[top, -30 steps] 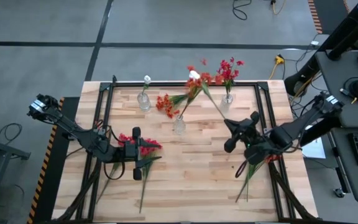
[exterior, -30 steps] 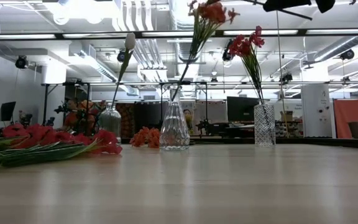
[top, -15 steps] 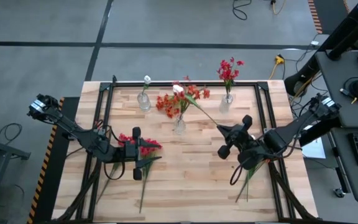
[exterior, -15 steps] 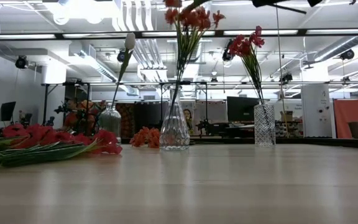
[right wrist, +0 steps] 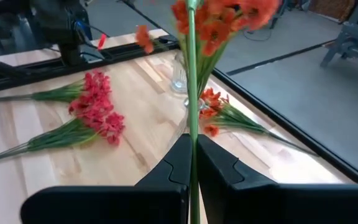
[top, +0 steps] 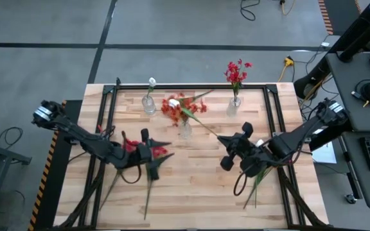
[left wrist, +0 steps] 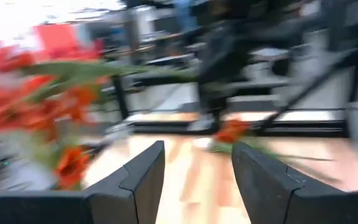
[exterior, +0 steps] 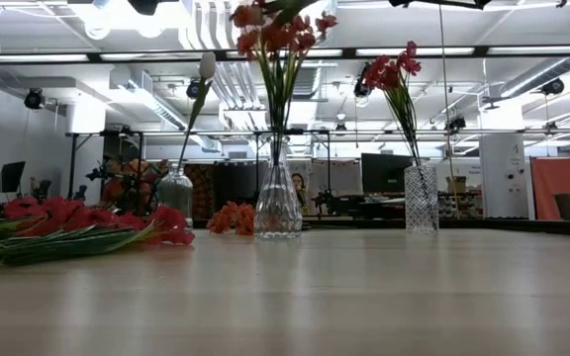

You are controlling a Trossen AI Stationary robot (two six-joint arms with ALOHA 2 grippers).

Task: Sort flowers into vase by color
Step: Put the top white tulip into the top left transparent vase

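Observation:
A white flower is held by my right gripper [top: 223, 140], which is shut on its green stem right of the middle glass vase [top: 185, 129]. In the low view an orange spray's blooms [exterior: 275, 30] stand above that vase [exterior: 278, 203]; whether the stem is inside the neck cannot be told. One white bloom stands in the left vase [top: 148, 102] and red blooms in the right vase [top: 234, 106]. My left gripper [top: 146, 146] is open over the red sprays [top: 160, 152] lying flat on the table; nothing is between its fingers [left wrist: 194, 180]. My right gripper pinches the white flower's stem [right wrist: 191, 134] between its two fingers, which lie across it. The stem rises away from the fingers toward the far left, bloom uppermost. It also runs on below the fingers, where its lower end is hidden.
Another orange spray [right wrist: 222, 115] lies on the table by the far edge, behind the middle vase [exterior: 231, 218]. More green stems [top: 257, 185] lie near the right arm. Black frame rails [top: 270, 122] run along both sides of the wooden table.
My right gripper has moved toward the table's left and a little toward the near edge, staying shut on the stem. The orange spray swung with it, from leaning right near the red vase to standing above the middle vase. My left gripper has shifted slightly right over the red sprays.

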